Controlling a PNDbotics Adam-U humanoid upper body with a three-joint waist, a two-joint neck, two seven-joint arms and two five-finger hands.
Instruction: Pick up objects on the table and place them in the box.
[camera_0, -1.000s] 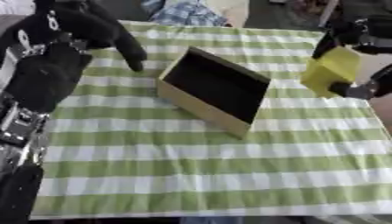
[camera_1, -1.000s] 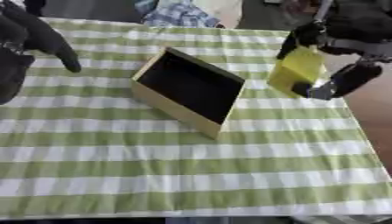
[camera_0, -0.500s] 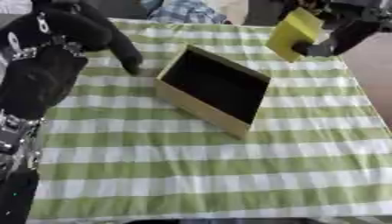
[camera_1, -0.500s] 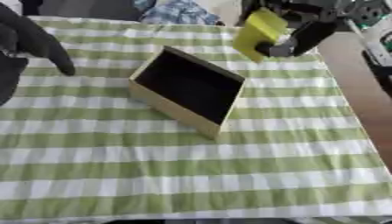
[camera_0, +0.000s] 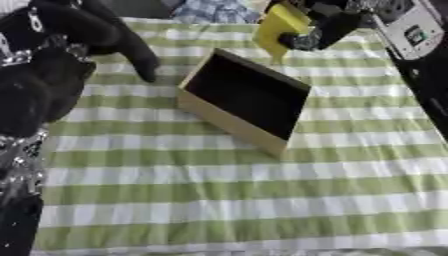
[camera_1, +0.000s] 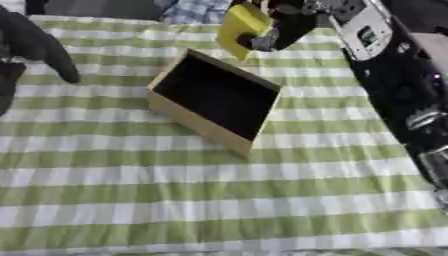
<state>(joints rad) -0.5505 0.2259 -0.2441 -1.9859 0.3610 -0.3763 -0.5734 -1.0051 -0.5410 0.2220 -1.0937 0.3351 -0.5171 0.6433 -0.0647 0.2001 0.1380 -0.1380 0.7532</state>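
Left eye view, item one: green-and-white striped cloth-covered table (camera_0: 219, 200), which is lying bare of loose objects as far as I am seeing.

Item two: shallow tan cardboard box with a dark interior (camera_0: 245, 97), which is sitting mid-table, tilted toward me. Its inside is showing dark and empty; nothing is lying in it yet.

Item three: my black left hand (camera_0: 122, 42), which is resting at the upper left with fingers relaxed and pointing down at the cloth, holding nothing.

Item four: my black right hand (camera_0: 319, 32), fingers curled round the flat yellow block (camera_0: 280, 25).

Change noted: over the last second I am carrying the block from the table's right edge across; it is now hanging just beyond the box's far rim. I am judging the release to be close.
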